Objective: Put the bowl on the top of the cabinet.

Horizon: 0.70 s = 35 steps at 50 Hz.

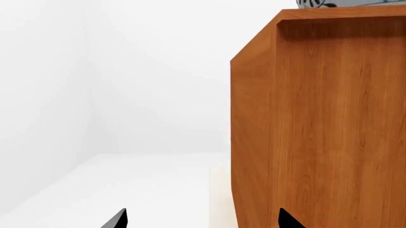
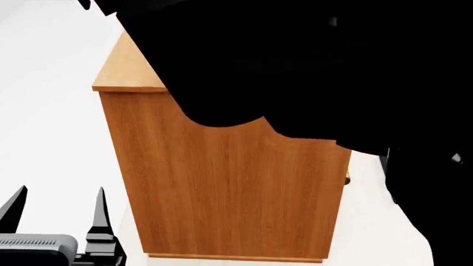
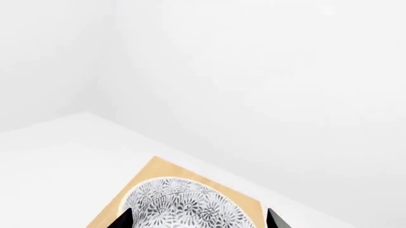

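Observation:
The bowl (image 3: 184,202), white with a dense grey leaf pattern, sits upright on the light flat top (image 3: 154,167) of the cabinet. My right gripper (image 3: 199,219) is open just above it, with a fingertip on either side of the bowl. In the left wrist view the bowl's foot (image 1: 343,4) shows resting on the cabinet (image 1: 317,123), a reddish-brown wood-grain box. My left gripper (image 1: 203,219) is open and empty, low beside the cabinet's side. In the head view the left gripper (image 2: 57,208) is at the bottom left, next to the cabinet (image 2: 221,188). The bowl is hidden there.
My right arm (image 2: 310,66) is a large black shape covering most of the head view and the cabinet top. White floor (image 1: 127,185) and white walls (image 3: 254,71) lie around the cabinet. A pale strip (image 1: 221,199) runs along the cabinet's base.

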Motion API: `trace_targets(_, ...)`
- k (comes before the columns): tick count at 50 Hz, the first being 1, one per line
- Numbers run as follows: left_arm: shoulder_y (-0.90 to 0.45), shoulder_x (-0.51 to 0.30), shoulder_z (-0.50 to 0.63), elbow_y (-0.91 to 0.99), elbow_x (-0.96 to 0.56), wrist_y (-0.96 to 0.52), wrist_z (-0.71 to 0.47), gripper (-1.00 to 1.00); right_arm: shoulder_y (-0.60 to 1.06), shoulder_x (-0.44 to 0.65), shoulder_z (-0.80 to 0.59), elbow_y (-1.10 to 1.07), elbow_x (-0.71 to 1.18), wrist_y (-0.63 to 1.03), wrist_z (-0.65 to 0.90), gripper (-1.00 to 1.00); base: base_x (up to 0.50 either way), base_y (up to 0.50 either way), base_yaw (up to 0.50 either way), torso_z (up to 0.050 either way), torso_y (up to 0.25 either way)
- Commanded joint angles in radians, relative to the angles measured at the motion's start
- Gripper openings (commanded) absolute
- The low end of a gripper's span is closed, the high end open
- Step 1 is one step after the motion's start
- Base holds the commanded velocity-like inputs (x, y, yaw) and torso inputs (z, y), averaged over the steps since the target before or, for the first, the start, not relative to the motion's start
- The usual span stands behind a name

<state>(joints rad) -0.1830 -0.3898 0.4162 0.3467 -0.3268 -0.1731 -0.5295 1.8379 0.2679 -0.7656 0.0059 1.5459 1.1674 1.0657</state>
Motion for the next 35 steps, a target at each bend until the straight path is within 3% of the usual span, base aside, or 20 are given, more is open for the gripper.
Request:
trace_targets(1, 0.0, -0.002, 0.0, 0.002, -0.002, 0.001, -0.002, 1.0, 0.054, 0.031, 0.028, -0.038, 0.068, 0.034, 0.065, 1.0, 0.0, 0.0, 0.0, 0.0, 0.0)
trace_targets(14, 0.0, -0.003, 0.002, 0.006, -0.003, 0.001, -0.006, 1.0, 0.113, 0.155, 0.08, -0.178, 0.25, 0.078, 0.262, 1.0, 0.0, 0.0, 0.0, 0.0, 0.0)
trace_targets(35, -0.006, -0.007, 0.006, 0.01, -0.001, -0.009, -0.014, 1.0, -0.148, 0.388, 0.145, -0.53, 0.29, 0.003, 0.377, 1.0, 0.0, 0.0, 0.0, 0.0, 0.0)
